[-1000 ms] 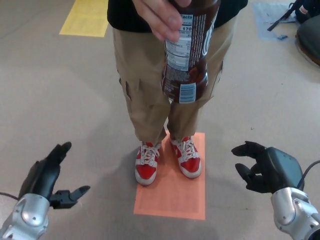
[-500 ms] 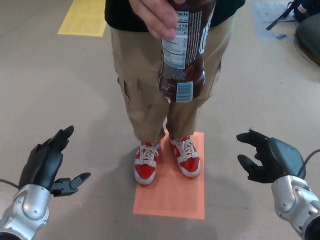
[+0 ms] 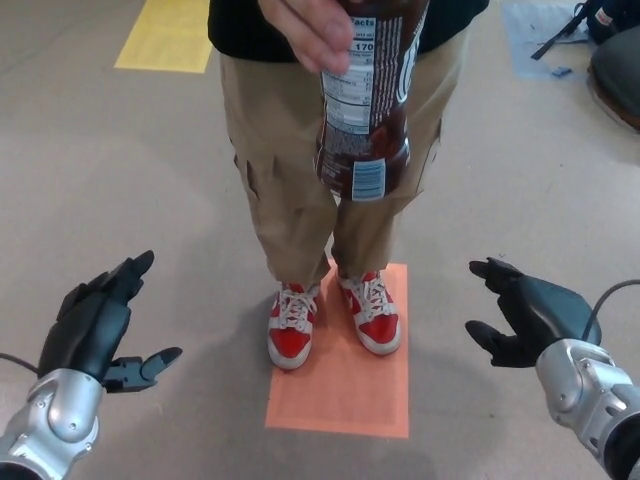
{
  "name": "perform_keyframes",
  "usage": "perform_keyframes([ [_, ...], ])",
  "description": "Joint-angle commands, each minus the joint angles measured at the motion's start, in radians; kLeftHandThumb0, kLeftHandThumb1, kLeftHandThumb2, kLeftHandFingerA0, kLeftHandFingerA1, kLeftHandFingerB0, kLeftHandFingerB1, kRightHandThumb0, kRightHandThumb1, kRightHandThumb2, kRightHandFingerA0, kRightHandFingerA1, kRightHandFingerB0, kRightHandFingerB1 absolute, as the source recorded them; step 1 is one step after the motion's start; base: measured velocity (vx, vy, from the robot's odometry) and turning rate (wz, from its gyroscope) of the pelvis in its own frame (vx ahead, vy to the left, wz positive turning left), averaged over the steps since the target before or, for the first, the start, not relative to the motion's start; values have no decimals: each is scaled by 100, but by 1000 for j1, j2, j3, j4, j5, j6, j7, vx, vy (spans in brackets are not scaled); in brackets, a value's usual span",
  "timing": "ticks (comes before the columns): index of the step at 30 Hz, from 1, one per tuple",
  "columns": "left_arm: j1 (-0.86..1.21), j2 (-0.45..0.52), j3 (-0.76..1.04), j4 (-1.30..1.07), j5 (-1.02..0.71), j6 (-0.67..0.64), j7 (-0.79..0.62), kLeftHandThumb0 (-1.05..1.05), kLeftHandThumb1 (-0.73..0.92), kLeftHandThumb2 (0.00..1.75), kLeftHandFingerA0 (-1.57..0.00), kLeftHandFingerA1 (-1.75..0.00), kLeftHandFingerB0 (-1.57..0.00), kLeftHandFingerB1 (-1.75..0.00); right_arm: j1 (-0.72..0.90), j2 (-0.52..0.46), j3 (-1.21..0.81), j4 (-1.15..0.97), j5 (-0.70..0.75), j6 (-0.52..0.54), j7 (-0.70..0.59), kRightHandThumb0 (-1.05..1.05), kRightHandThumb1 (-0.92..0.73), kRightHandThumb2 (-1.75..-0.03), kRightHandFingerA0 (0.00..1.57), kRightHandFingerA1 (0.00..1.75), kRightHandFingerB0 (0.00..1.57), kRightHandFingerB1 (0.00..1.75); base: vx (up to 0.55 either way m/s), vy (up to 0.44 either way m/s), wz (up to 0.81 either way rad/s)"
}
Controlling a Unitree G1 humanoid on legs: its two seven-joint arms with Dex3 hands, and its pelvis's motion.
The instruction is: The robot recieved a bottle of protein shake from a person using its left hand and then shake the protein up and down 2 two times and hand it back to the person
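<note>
A person's hand (image 3: 310, 30) holds a brown protein shake bottle (image 3: 365, 110) with a white nutrition label at the top centre of the head view, its base pointing down toward me. My left hand (image 3: 100, 325) is low at the left, open with fingers spread and thumb out, well below and left of the bottle. My right hand (image 3: 525, 310) is low at the right, also open and holding nothing. Neither hand touches the bottle.
The person stands facing me in tan trousers (image 3: 300, 190) and red sneakers (image 3: 335, 320) on an orange floor mat (image 3: 345, 395). A yellow floor marking (image 3: 170, 35) lies at the back left. Dark equipment (image 3: 610, 50) sits at the back right.
My left hand has risen slightly and its fingers have lifted. My right hand has rotated and opened out a little. The bottle has shifted a bit up and left.
</note>
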Motion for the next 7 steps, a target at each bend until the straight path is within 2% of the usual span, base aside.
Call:
perform_keyframes([
  [1,-5,23,-8,10,54,-23,40,-27,59,61,-28,-36,-5,-19,-5,-13,21,1,-23,17,-29,-49,-67,-81,49,46,24,32,0,0,0],
  [4,-5,22,-6,11,57,-22,38,-28,59,61,-28,-36,-5,-19,19,-10,8,-8,-13,-29,-128,-47,-65,-86,53,52,28,36,0,0,0],
  [5,-13,17,-7,11,59,-10,31,-29,60,60,-28,-35,-5,-19,35,-11,-17,-13,7,-62,-188,-44,-65,-86,66,66,37,46,0,0,0],
  [7,-14,16,-6,11,61,-8,31,-29,60,61,-27,-36,-5,-19,39,-11,-19,-12,3,-69,-213,-44,-65,-87,69,68,38,49,0,0,0],
])
